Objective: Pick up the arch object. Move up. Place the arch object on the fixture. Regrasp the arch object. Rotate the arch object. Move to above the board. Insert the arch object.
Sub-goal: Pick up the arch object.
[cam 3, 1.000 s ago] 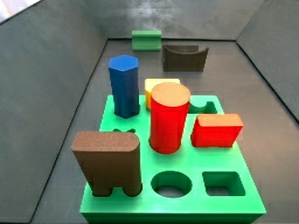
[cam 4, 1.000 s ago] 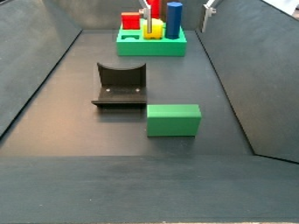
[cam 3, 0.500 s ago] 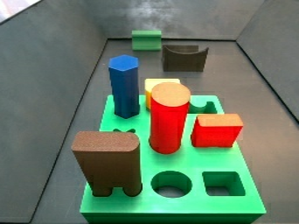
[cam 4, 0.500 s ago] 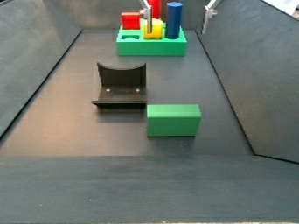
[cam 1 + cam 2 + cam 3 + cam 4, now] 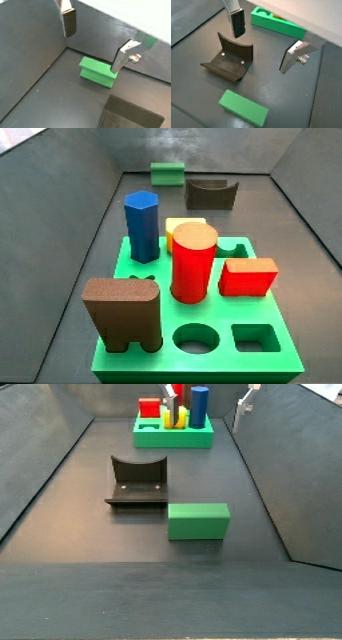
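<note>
The arch object (image 5: 198, 521), a small bright-green block, lies flat on the dark floor, and in a side view it sits at the far end (image 5: 167, 172). The fixture (image 5: 138, 481), a dark scooped block, stands beside it, apart from it. The board (image 5: 201, 348) is the wide green slab with cut-out holes. My gripper (image 5: 93, 45) hangs open and empty high above the floor, with the arch object (image 5: 97, 71) showing below between its fingers. In a wrist view the gripper (image 5: 262, 47) hangs over bare floor between the fixture (image 5: 231, 61) and the board (image 5: 278, 24). One silver finger (image 5: 246, 399) shows at the top edge.
On the board stand a blue hexagonal peg (image 5: 140, 226), a red cylinder (image 5: 193, 263), a red block (image 5: 249, 276), a yellow piece (image 5: 181, 225) and a big brown notched block (image 5: 122, 313). Sloping grey walls (image 5: 287, 464) enclose the floor on both sides.
The silver finger at the top of a side view has shifted slightly. The arch object, fixture and board have not moved.
</note>
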Robot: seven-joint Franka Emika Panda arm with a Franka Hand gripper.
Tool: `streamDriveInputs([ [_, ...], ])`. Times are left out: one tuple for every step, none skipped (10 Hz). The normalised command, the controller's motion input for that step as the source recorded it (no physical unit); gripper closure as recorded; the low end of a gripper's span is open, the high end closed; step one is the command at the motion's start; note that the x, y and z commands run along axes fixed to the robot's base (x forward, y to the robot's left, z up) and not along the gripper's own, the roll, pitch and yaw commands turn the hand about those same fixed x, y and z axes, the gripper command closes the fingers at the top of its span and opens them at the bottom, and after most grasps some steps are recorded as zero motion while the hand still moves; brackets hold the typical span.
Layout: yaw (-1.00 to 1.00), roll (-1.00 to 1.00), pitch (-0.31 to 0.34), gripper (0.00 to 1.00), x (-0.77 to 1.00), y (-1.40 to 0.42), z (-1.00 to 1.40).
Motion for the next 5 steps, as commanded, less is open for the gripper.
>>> streamDriveInputs([
  [-0.76, 0.00, 0.000, 0.00, 0.09, 0.24, -0.06],
  [-0.79, 0.00, 0.000, 0.00, 0.11, 0.20, -0.05],
  [-0.79, 0.00, 0.000, 0.00, 0.10, 0.21, -0.07],
  [-0.80, 0.00, 0.000, 0.00, 0.11, 0.20, -0.07],
  [-0.81, 0.00, 0.000, 0.00, 0.11, 0.19, -0.10],
])
